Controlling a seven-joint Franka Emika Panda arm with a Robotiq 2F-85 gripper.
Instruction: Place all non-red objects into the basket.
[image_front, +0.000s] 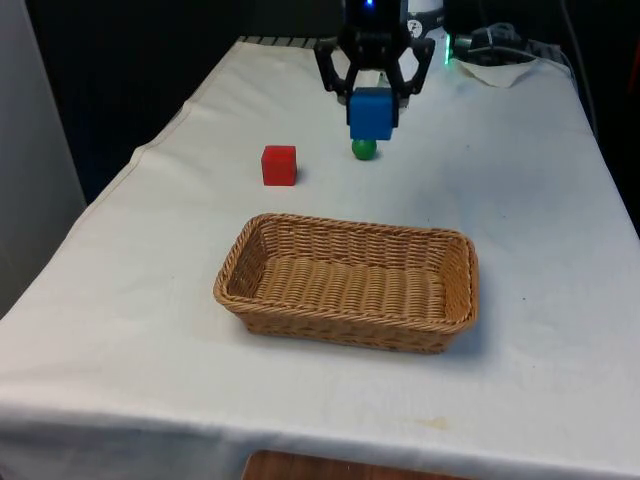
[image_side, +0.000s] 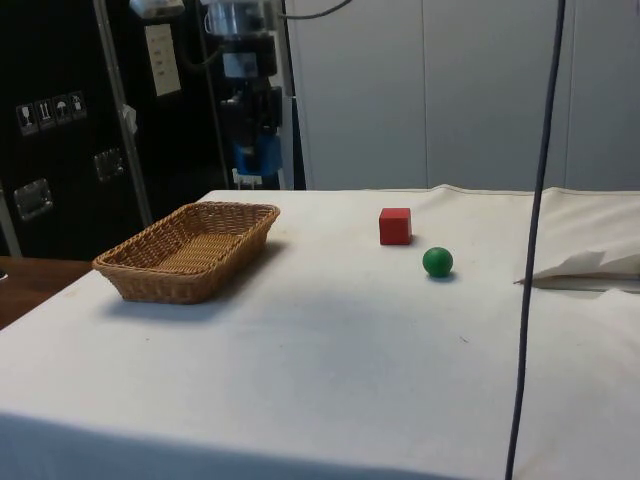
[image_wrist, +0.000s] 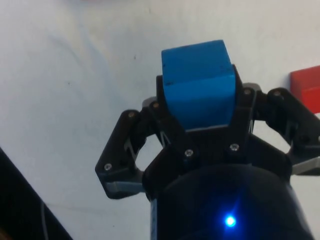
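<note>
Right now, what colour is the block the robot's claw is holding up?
Blue. The block sits clamped in the gripper above the table, clearest in the front view.

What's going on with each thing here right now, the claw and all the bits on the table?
gripper: shut on the blue cube, raised above the table
blue cube: held in the air
green ball: resting on the cloth
red cube: resting on the cloth
basket: upright, nothing inside

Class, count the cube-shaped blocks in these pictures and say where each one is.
2. The blue cube is held in the gripper, raised above the table. The red cube sits on the cloth beyond the basket, towards the front view's left.
</note>
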